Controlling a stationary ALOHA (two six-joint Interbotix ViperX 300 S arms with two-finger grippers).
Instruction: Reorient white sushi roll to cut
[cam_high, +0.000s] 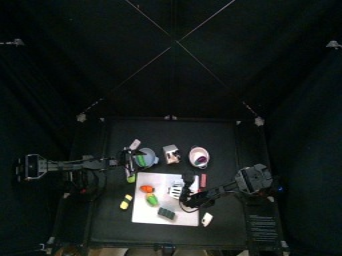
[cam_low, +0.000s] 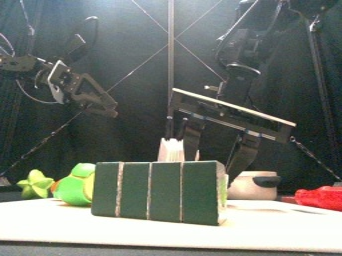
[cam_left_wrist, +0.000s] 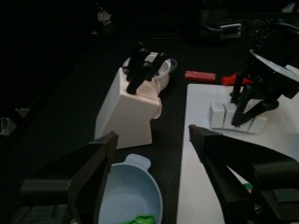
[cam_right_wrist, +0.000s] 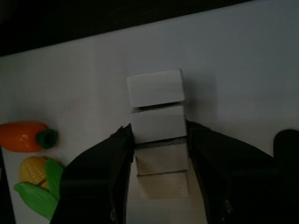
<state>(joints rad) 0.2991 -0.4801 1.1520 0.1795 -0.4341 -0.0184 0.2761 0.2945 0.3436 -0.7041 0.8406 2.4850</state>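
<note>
The white sushi roll (cam_right_wrist: 156, 96) lies on the white cutting board (cam_right_wrist: 246, 79), a row of cut segments. My right gripper (cam_right_wrist: 158, 131) hangs over the board and straddles the roll, one jaw pressed against each long side, shut on it. In the top view the roll (cam_high: 175, 187) sits mid-board under the right gripper (cam_high: 187, 188). The front view shows the roll (cam_low: 174, 150) behind a dark green roll. My left gripper (cam_left_wrist: 152, 144) is open and empty, resting off the board's left side (cam_high: 124, 165).
A dark green striped sushi roll (cam_low: 158, 190) lies at the table's front. A white knife block (cam_left_wrist: 135, 96) and a pale bowl (cam_left_wrist: 128, 188) are near the left gripper. An orange carrot (cam_right_wrist: 24, 136) and corn (cam_right_wrist: 38, 175) lie on the board. Another bowl (cam_low: 254, 183) stands at right.
</note>
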